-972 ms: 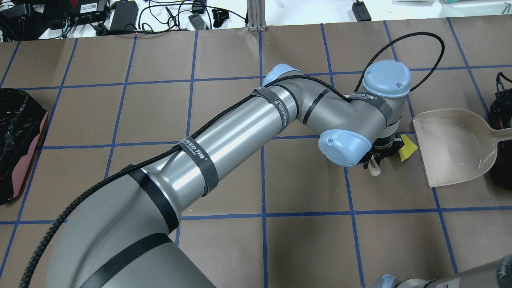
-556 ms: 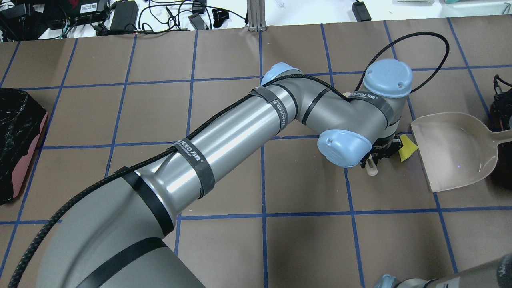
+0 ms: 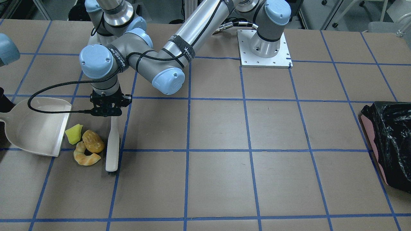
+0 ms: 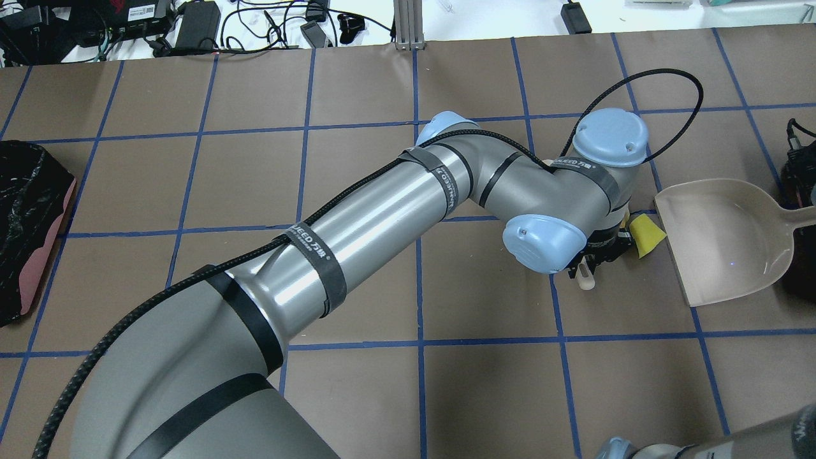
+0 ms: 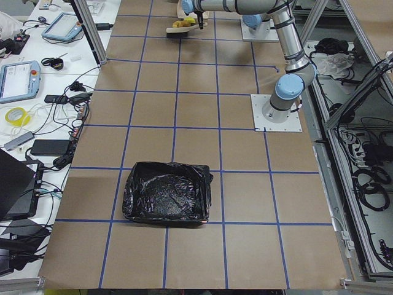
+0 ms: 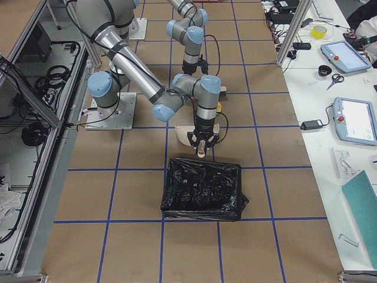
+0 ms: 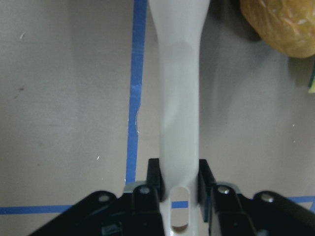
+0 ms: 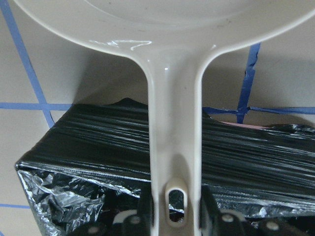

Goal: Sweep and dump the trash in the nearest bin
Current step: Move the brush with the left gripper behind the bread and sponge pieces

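The yellow-green wedge (image 3: 74, 134), the brown roll (image 3: 93, 141) and the croissant (image 3: 86, 157) lie together on the table between a cream dustpan (image 3: 35, 128) and a cream brush (image 3: 112, 146). My left gripper (image 3: 106, 107) is shut on the brush handle (image 7: 179, 98), and the roll (image 7: 280, 24) lies just beside the brush. My right gripper (image 8: 174, 211) is shut on the dustpan handle (image 8: 174, 123). The pan's mouth faces the trash. The nearest bin (image 8: 98, 147) shows as ridged black plastic under that handle. From overhead only the wedge (image 4: 645, 233) shows; the arm hides the other two pieces.
The pink bin with the black bag (image 4: 25, 223) stands at the far left table edge and also shows in the front view (image 3: 388, 144). My left arm (image 4: 357, 223) reaches diagonally across the table. Cables and power bricks (image 4: 197, 25) lie beyond the far edge.
My left gripper with the brush has shifted slightly left, away from the dustpan, and its wrist has turned a little. The dustpan has barely moved. The wedge stays in place.
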`<move>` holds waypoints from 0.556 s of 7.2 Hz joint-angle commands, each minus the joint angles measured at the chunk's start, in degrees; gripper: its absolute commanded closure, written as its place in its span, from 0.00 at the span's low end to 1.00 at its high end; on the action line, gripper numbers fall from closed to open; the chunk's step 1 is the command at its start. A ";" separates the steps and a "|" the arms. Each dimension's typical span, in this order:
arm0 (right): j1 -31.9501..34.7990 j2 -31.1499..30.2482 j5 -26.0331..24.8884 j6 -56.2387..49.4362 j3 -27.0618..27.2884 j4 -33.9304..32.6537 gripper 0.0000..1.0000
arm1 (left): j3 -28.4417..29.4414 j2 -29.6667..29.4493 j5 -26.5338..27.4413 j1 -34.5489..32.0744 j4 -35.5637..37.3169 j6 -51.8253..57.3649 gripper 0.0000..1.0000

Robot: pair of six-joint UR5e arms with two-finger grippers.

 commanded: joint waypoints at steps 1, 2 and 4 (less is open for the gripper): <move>0.00 0.00 0.00 0.18 0.02 -0.04 1.00 | 3.69 -1.79 -2.01 -0.52 0.28 -2.72 1.00; 0.00 0.09 0.00 0.53 0.02 -0.13 1.00 | 5.71 -3.54 -2.11 -2.27 0.46 -3.78 1.00; 0.00 0.09 0.00 1.77 0.02 -0.04 1.00 | 10.72 -7.94 -2.11 -7.27 1.34 -8.34 1.00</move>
